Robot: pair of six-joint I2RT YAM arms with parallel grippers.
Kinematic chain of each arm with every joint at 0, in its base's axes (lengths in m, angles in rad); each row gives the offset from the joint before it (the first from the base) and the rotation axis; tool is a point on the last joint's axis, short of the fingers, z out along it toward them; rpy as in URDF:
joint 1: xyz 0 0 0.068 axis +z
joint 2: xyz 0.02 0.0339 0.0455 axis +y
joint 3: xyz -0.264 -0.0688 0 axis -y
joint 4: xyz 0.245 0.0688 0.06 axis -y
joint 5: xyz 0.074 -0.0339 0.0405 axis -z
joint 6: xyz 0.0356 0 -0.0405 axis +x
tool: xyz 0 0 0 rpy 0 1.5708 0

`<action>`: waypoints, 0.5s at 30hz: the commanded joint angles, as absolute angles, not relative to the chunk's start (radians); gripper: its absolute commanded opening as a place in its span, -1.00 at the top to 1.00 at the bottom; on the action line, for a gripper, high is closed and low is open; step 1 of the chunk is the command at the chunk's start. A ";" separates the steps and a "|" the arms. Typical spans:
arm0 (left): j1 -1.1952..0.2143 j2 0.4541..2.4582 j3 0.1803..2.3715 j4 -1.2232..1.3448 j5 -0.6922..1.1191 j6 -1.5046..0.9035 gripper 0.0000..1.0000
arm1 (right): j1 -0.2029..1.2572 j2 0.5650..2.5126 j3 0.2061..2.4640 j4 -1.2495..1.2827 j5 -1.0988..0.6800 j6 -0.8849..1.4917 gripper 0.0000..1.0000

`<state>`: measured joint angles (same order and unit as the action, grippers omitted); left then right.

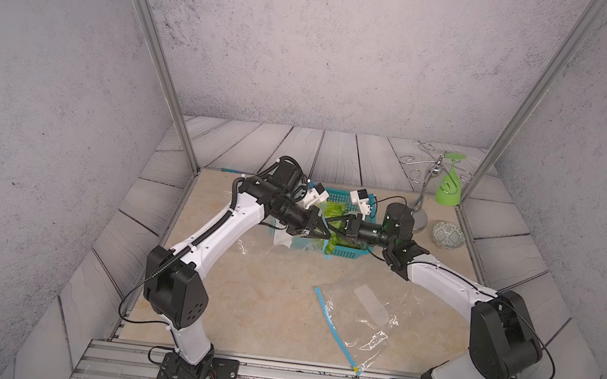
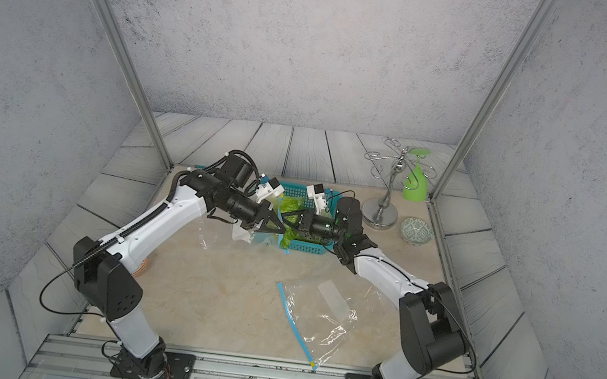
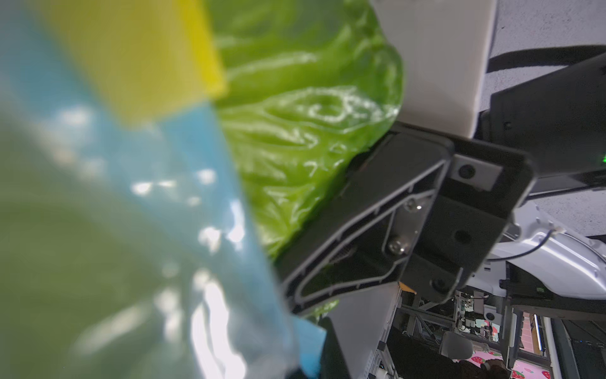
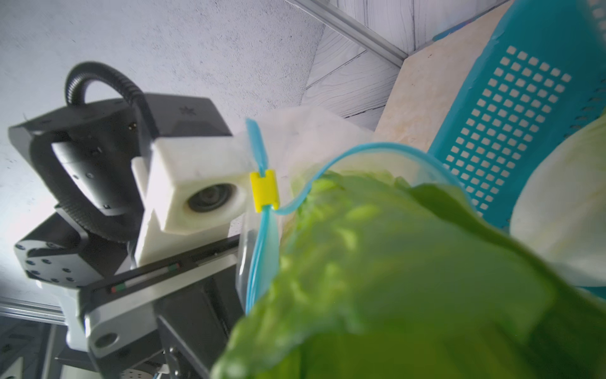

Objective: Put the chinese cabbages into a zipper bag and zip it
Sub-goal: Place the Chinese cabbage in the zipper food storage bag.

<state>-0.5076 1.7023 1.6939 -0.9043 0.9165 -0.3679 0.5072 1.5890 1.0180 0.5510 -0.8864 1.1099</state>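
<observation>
In both top views the beige marble desk (image 1: 260,303) lies bare through its middle and toward 7 o'clock. A second clear zipper bag (image 1: 357,319) with a blue strip lies flat at 5 o'clock, well apart from both arms. The teal perforated plastic basket (image 1: 349,254) sits at 12 o'clock near the desk's far edge. A chrome glass rack (image 1: 419,212), a green upturned goblet (image 1: 448,188) and a patterned bowl (image 1: 448,235) crowd 2 o'clock. The left pincer (image 1: 326,234) and right pincer (image 1: 331,220) meet tip to tip over the basket's middle. The left one is clamped on the clear zipper bag (image 1: 286,240), which sags to the desk at the basket's 9 o'clock side.

In the left wrist view a glossy, crinkled light-green chinese cabbage (image 3: 295,131) sits just beside the bag's blue zip strip (image 3: 203,147) and yellow slider (image 3: 147,49). A black finger (image 3: 360,229) of the right pincer presses its leaf, the jaws drawn together on it.

In the right wrist view the cabbage's leafy end (image 4: 393,279) reaches the bag's open mouth, and some green shows hazily through the film. Another cabbage's white stalk base (image 4: 564,210) lies in the basket.
</observation>
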 commanded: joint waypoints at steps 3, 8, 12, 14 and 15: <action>-0.517 1.659 1.732 -0.875 0.977 -0.386 1.00 | 0.525 1.646 1.012 0.705 -0.949 1.174 0.90; -0.520 1.659 1.693 -0.753 1.032 -0.471 1.00 | 0.554 1.640 1.086 0.494 -0.953 1.040 0.88; -0.519 1.649 1.667 -0.670 1.050 -0.510 1.00 | 0.592 1.675 1.197 0.232 -0.929 0.907 0.68; -0.505 1.648 1.662 -0.685 1.036 -0.492 1.00 | 0.586 1.684 1.207 0.186 -0.923 0.904 0.42; -0.494 1.648 1.659 -0.697 1.027 -0.485 1.00 | 0.580 1.678 1.207 0.176 -0.921 0.898 0.28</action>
<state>-0.4950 1.6588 1.6779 -0.7345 1.0096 -0.4686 0.5720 1.6562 1.1744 0.2867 -0.9215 0.9714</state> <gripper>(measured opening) 0.043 0.336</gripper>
